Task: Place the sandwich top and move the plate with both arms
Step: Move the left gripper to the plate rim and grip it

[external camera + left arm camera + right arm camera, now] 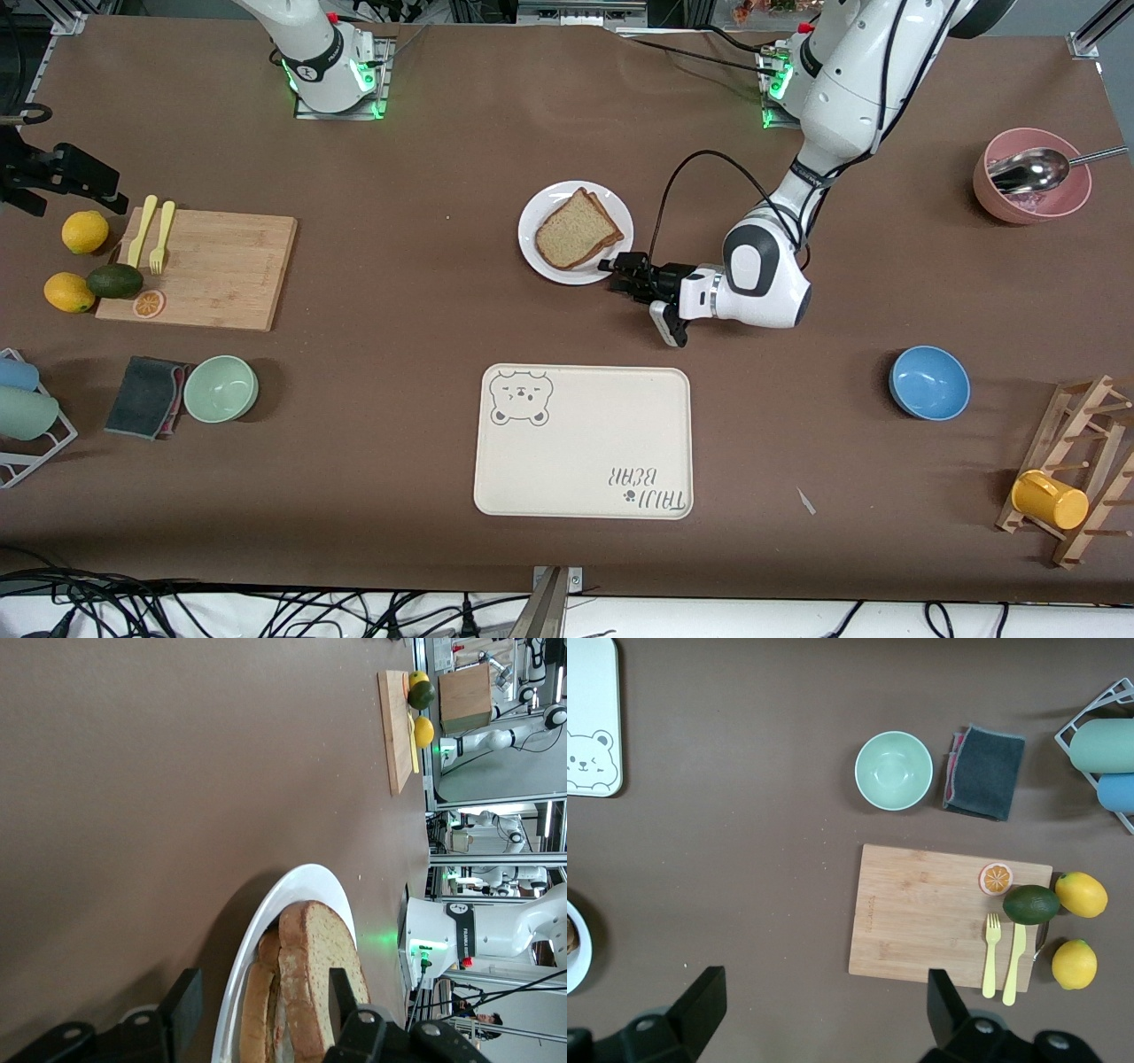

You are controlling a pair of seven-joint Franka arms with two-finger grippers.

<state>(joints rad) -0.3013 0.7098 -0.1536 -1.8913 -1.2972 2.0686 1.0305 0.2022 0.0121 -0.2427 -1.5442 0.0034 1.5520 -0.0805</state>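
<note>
**Left pincer straddles the plate rim; bread already stacked**

At the centre of the front view, slightly above middle, the sandwich top [578,233] lies on the stack of bread on the plate [545,266], so placing looks done and the carry is what remains. The left pincer [623,273] is low at the plate's edge toward the left arm's end of the table. In the left wrist view its fingers [182,1003] stand partly open, one on each side of the rim [266,912], gripping nothing yet, presumably lined up to pinch it. The right pincer [819,1010] waits high over the wooden board [921,912], jaws wide and empty. The bear-print tray [585,443] lies nearer the camera, a likely destination.
</note>
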